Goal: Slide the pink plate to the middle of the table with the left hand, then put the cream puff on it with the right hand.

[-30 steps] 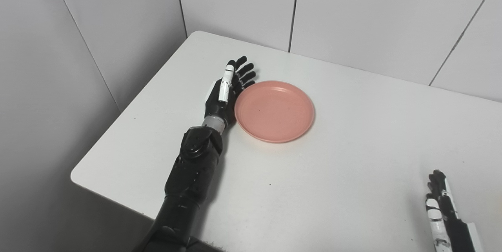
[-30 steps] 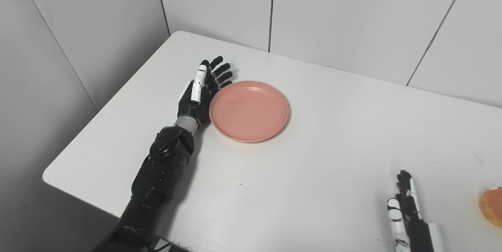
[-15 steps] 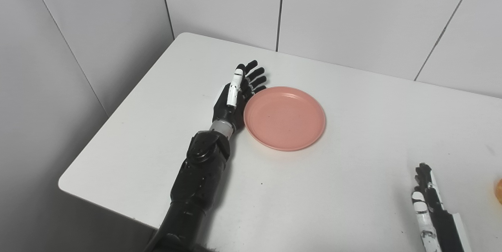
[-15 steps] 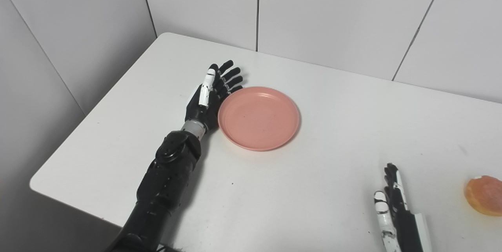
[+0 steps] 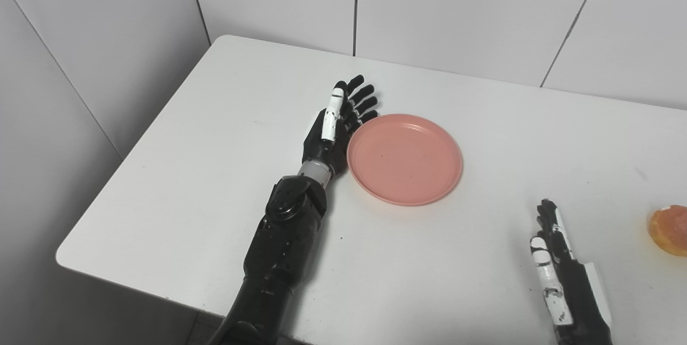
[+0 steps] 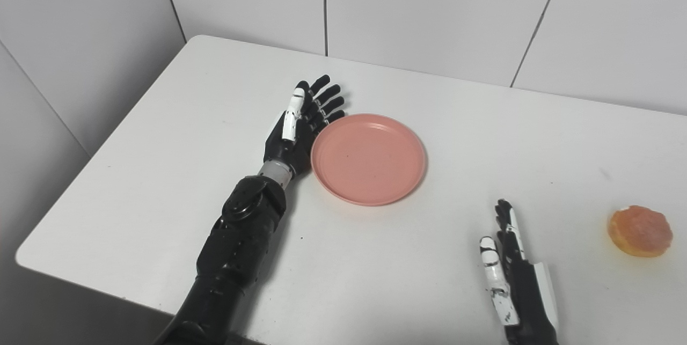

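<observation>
Nearest, the right hand rests at the front edge of the white table, fingers straight, holding nothing. The cream puff sits well off to its right. Farther back, the left hand stands edge-on, fingers extended, palm against the pink plate's left rim.

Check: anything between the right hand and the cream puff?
Nothing. In the right eye view, only bare table separates the right hand from the cream puff.
</observation>
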